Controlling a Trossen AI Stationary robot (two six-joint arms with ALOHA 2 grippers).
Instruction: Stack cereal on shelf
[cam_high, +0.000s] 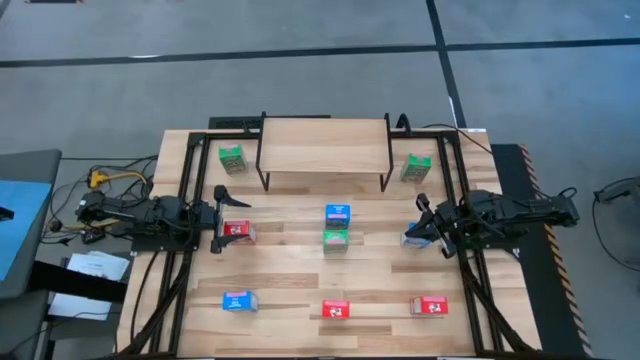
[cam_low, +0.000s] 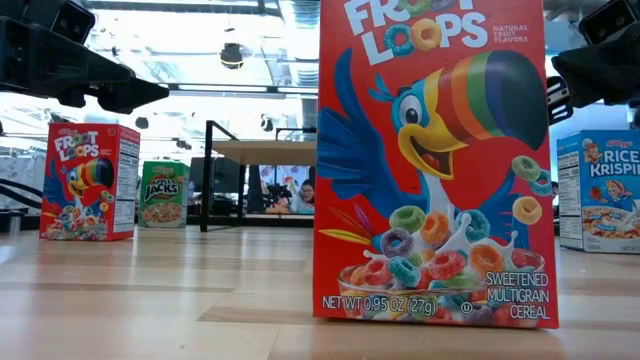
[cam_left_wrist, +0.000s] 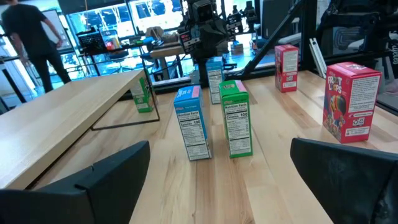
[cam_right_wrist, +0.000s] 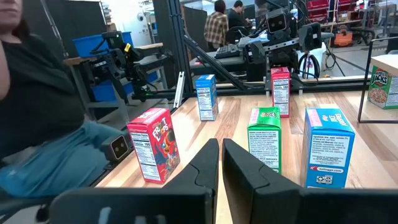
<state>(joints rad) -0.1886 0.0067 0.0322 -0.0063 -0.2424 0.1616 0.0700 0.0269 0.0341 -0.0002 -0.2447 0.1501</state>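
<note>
Light wood covers the shelf (cam_high: 325, 145), and nothing sits on it yet. The little cereal boxes stand all over the table (cam_high: 290, 280) around it, so the job looks like it has not started.

The left gripper (cam_high: 222, 217) has its two fingers spread wide apart and holds nothing. A red box (cam_high: 238, 231) stands on the table below it, right under the fingers. That looks like the box it will pick first. Farther ahead of this gripper stand a blue box (cam_left_wrist: 192, 122) and a green box (cam_left_wrist: 236, 118), side by side and upright. The shelf runs off to one side of them.

The right gripper (cam_right_wrist: 221, 158) has its fingers pressed together and holds nothing. Another blue box (cam_high: 416, 238) sits very close to it, but I cannot tell if they touch.

Both arms reach in low from the two sides of the table, stretched out flat and pointing toward the middle. Two more green boxes (cam_high: 232, 158) stand beside the shelf ends.
</note>
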